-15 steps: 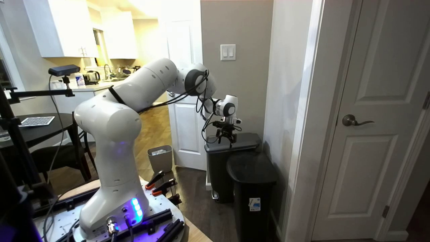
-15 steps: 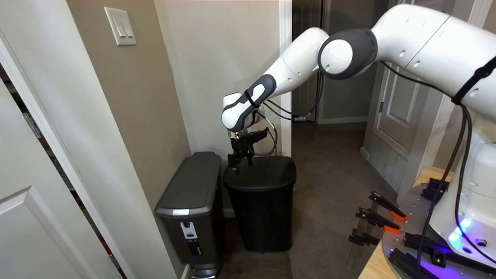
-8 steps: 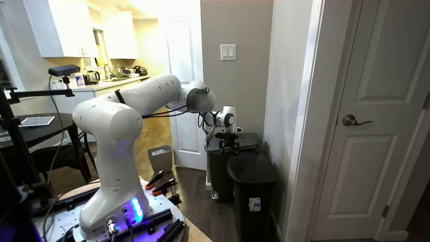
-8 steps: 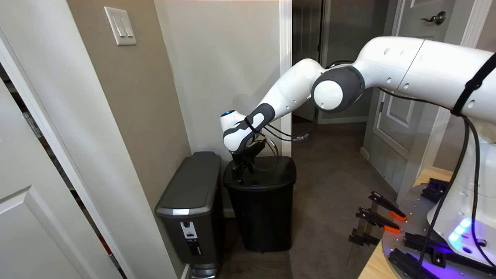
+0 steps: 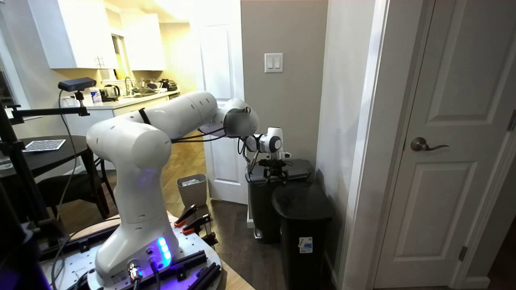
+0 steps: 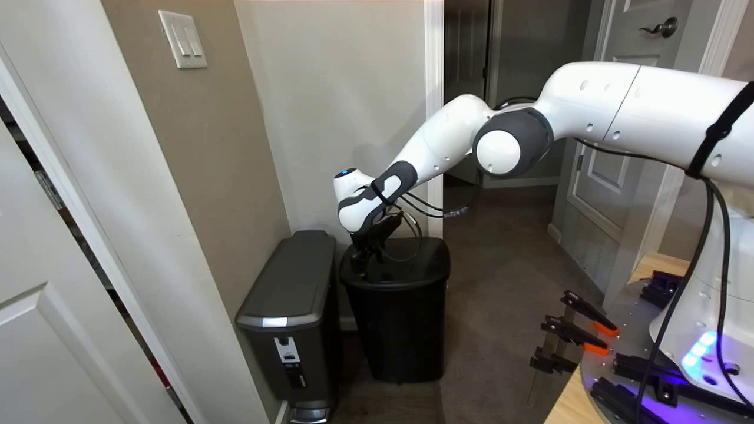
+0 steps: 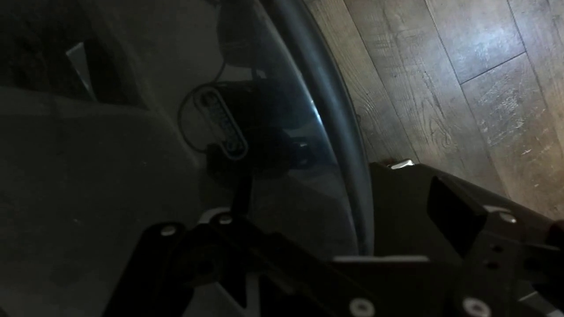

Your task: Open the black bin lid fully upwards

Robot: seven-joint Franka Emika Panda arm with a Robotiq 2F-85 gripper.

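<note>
- While the glossy black lid [image 6: 421,268] lies flat and closed on the black bin [image 6: 397,335], the step in hand seems to be lining up on its rim [image 7: 337,114].
- Next, I judge, the outer finger [image 7: 454,215] must drop below that rim, catch it and lift in an arc; the hinge side I cannot make out.
- The Robotiq gripper [image 5: 276,178] has its fingers spread wide and holds nothing: in the wrist view one is over the lid, the other past its edge; contact is unclear.
- The Panda arm [image 6: 595,106] reaches out almost level, forearm slanting down, fingers pointing downward near the grey pedal bin [image 6: 294,347].
</note>
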